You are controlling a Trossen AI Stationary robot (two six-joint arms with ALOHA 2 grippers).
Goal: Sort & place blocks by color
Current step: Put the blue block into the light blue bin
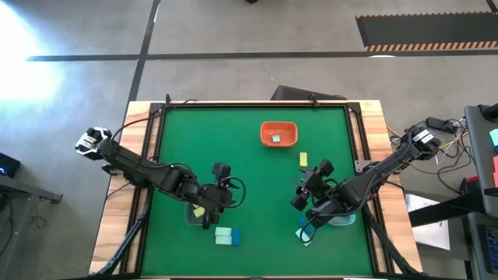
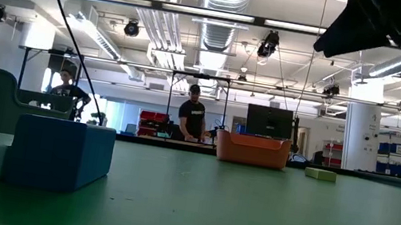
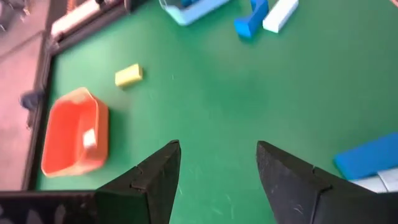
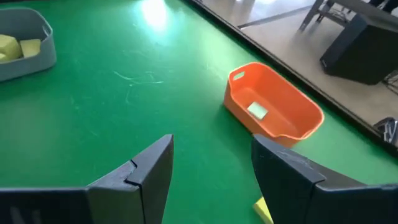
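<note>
Green-topped table on a wooden frame, concrete floor around it, workshop hall behind with two people standing far off.

Blocks, by location:
- one pale mint, inside the orange tray at the far middle of the table;
- one yellow, loose on the mat between tray and right arm;
- yellow ones, inside a grey bin on the left side, under the left arm in the high view;
- one blue and two mint, touching, near the front edge;
- one blue and one pale, beside a bluish bin on the right side.

Left gripper: over the mat near the grey bin, fingers apart, nothing between them.
Right gripper: over the mat beyond the bluish bin, fingers apart, likewise empty.
</note>
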